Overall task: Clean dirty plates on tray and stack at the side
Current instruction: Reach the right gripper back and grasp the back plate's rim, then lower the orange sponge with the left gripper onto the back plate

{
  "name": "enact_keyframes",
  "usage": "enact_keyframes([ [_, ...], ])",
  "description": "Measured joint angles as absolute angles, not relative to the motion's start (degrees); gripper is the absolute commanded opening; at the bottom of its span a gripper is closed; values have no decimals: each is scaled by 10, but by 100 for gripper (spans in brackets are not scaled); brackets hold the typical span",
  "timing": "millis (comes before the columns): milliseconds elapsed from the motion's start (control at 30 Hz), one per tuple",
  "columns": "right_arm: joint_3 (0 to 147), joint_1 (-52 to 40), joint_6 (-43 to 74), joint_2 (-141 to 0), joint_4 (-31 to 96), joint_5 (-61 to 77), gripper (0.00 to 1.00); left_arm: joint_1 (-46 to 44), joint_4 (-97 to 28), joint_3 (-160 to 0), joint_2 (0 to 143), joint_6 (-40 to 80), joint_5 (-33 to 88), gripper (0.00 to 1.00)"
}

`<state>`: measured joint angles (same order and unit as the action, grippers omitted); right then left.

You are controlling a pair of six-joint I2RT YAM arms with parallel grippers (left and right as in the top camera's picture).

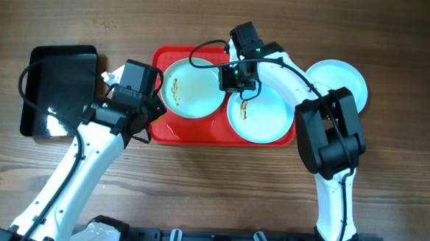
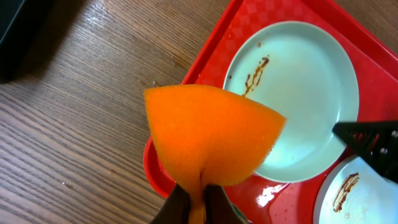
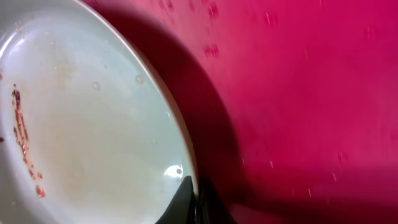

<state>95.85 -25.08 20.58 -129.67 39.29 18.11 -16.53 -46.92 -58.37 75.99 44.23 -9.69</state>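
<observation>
While the left hand is pinching an orange sponge over the tray's left edge, the right hand is gripping, fingers narrow, the rim of the smeared left plate. A second plate is lying beside it on the tray, and a third plate is sitting on the bench.

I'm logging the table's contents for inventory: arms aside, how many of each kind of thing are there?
Red tray: 1
Black bin: 1
Plates: 3 (plate nearer the bin, second plate on the tray, plate on the table)
Orange sponge: 1
Total: 6
</observation>
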Motion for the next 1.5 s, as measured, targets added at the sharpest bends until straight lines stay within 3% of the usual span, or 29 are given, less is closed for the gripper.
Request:
enact_keyframes([
  [267, 966, -254, 176, -1295, 476, 196, 8, -165, -469, -584, 760, 442, -97, 4],
  [367, 966, -260, 166, -1295, 497, 200, 27, -165, -467, -584, 760, 442, -97, 4],
  [500, 966, -274, 159, -1291, 511, 201, 35, -165, -461, -584, 760, 442, -97, 4],
  [1133, 966, -307, 160, -1289, 512, 202, 40, -165, -451, -584, 805, 442, -97, 4],
  [1400, 967, -307, 234, -1289, 512, 204, 42, -165, -404, -584, 842, 427, -91, 4],
  [1467, 967, -307, 245, -1289, 512, 206, 41, -165, -392, -584, 845, 418, -87, 4],
  [1500, 967, -307, 249, -1289, 512, 206, 35, -165, -387, -584, 846, 414, -86, 4],
])
